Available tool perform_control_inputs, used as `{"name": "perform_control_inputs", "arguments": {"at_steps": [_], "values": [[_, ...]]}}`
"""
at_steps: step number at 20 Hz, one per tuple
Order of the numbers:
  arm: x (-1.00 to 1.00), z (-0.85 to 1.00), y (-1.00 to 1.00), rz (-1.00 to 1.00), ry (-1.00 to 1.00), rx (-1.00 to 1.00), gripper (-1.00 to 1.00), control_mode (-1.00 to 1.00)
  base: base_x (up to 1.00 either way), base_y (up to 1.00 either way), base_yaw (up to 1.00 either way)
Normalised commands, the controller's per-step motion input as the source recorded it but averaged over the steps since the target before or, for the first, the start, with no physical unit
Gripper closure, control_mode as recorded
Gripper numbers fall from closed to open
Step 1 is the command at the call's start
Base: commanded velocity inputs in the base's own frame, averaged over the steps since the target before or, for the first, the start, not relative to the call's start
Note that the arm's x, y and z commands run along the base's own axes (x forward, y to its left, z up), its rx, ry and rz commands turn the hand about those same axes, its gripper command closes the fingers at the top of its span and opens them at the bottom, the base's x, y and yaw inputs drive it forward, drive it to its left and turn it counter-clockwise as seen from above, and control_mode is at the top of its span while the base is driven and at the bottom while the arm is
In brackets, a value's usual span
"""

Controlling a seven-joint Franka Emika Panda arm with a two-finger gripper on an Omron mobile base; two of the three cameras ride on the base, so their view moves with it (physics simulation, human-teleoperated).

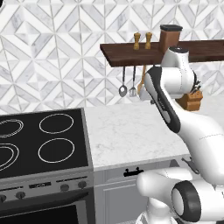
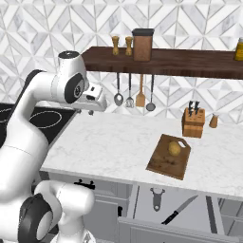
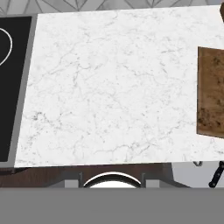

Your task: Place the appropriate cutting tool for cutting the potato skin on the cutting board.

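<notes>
The reddish-brown cutting board (image 2: 163,163) lies on the marble counter toward the right, and the small yellowish potato (image 2: 174,148) rests on its far half. Below the board a drawer stands open; in it lie a peeler (image 2: 157,197) and a dark-handled knife (image 2: 179,210). My gripper (image 2: 93,108) hangs over the counter's left part, well left of the board and high above the surface. Its fingers are too small to read. In the hand view the cutting board (image 3: 212,98) shows at the right edge and the knife handle (image 3: 216,175) at the lower right.
A black stove (image 1: 39,140) borders the counter on the left. A light knife block (image 2: 193,122) and a small shaker (image 2: 214,121) stand behind the board. A dark wall shelf (image 2: 190,64) carries shakers and a canister, with utensils (image 2: 129,97) hanging under it.
</notes>
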Motion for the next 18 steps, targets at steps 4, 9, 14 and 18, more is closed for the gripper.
{"name": "perform_control_inputs", "arguments": {"at_steps": [4, 9, 14, 18], "values": [[-0.34, -0.06, -0.15, 0.00, -0.01, 0.00, -1.00, -1.00, 0.00, 0.00, 0.00], [-0.67, -0.37, -0.92, -0.04, -0.01, 0.10, -1.00, -1.00, 0.00, 0.00, 0.00], [-0.44, -0.40, -1.00, -0.06, 0.10, 0.10, -1.00, -1.00, 0.00, 0.00, 0.00], [-0.37, -0.37, -0.99, -0.13, 0.19, 0.02, -1.00, -1.00, 0.00, 0.00, 0.00]]}}
